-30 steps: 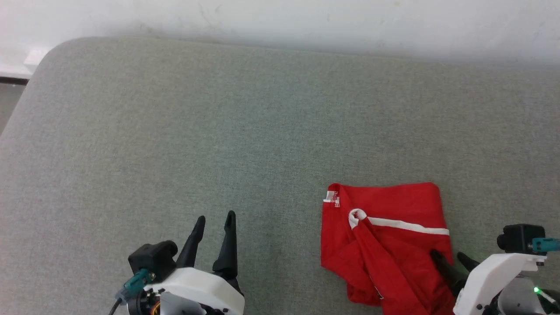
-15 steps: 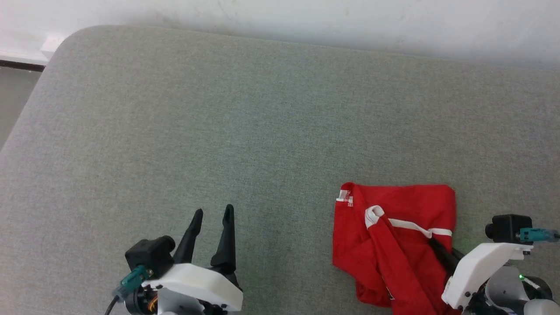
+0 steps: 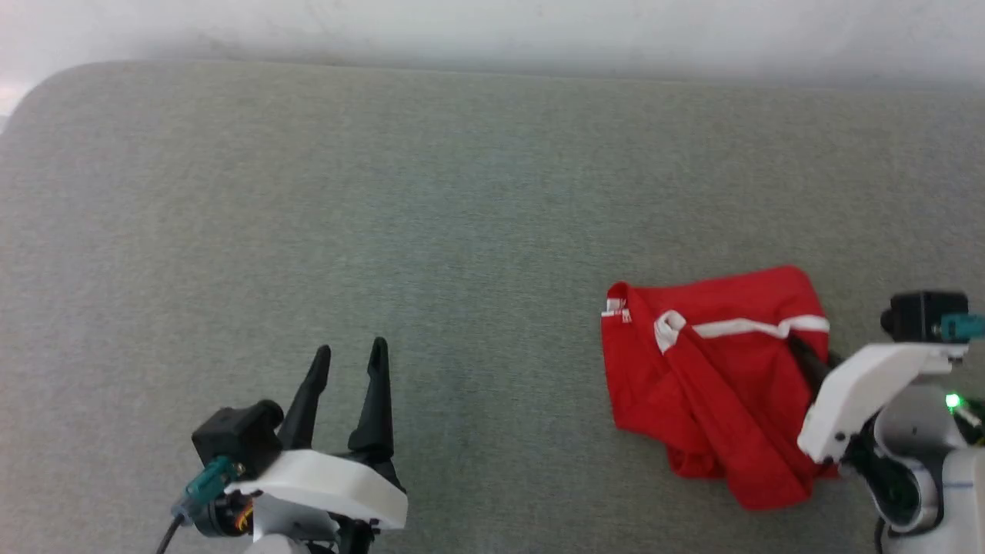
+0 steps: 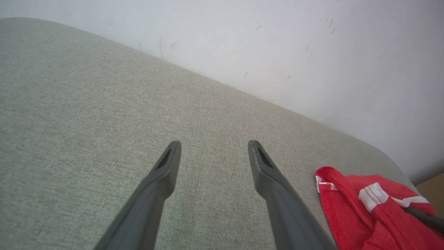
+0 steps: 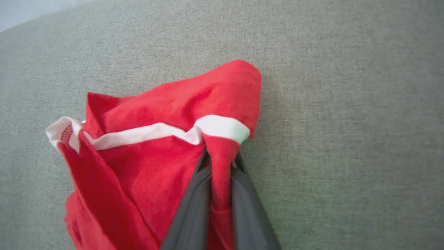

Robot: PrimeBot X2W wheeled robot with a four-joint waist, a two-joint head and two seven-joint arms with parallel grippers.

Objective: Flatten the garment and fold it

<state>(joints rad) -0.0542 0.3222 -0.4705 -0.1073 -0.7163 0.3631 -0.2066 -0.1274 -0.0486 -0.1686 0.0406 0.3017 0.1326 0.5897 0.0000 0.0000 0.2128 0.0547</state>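
The garment (image 3: pixel 716 385) is a crumpled pair of red shorts with a white stripe, lying at the right of the grey cushioned surface (image 3: pixel 462 215). My right gripper (image 3: pixel 804 352) is shut on the garment's right edge just below the white stripe; the right wrist view shows a pinched fold of the garment (image 5: pixel 173 118) squeezed between the two dark fingers (image 5: pixel 194 205) of the right gripper (image 5: pixel 220 163). My left gripper (image 3: pixel 348 355) stands open over bare cushion at the lower left, well left of the cloth. In the left wrist view the left gripper (image 4: pixel 214 146) is wide apart, and the garment (image 4: pixel 360 215) lies at lower right.
A pale wall (image 3: pixel 492 31) runs behind the cushion's far edge. The cushion's rounded corner (image 3: pixel 31 92) is at the upper left. Wide bare cushion lies between the two grippers and beyond the garment.
My right gripper closed on the garment's right edge and lifted that edge, bunching the stripe. The head camera shifted, moving the whole picture. The left gripper stayed open.
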